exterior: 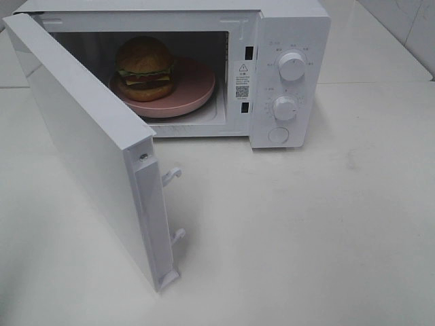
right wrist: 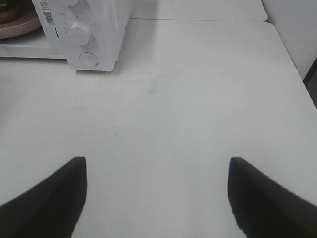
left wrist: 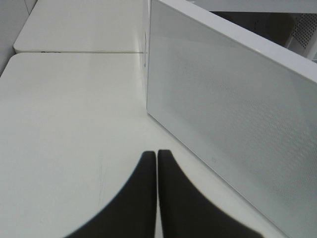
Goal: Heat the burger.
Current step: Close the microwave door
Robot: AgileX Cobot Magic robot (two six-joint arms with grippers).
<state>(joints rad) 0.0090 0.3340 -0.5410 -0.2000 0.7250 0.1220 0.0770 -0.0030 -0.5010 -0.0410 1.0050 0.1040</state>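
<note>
With the burger (exterior: pixel 145 68) on the plate (exterior: pixel 204 88) inside the microwave (exterior: pixel 292 27) at 12 o'clock, left gripper (left wrist: pixel 156 153) closed empty beside the open door (exterior: pixel 88 142), right gripper (right wrist: pixel 157 159) spread empty, an off-centre push can slip off the door or shove the microwave.

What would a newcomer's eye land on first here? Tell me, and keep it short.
The burger stands out first, sitting on a pink plate inside the white microwave, near the cavity's middle. Next comes the door, standing wide open toward the front left. The left end effector is shut beside that door; the right end effector is open.
</note>
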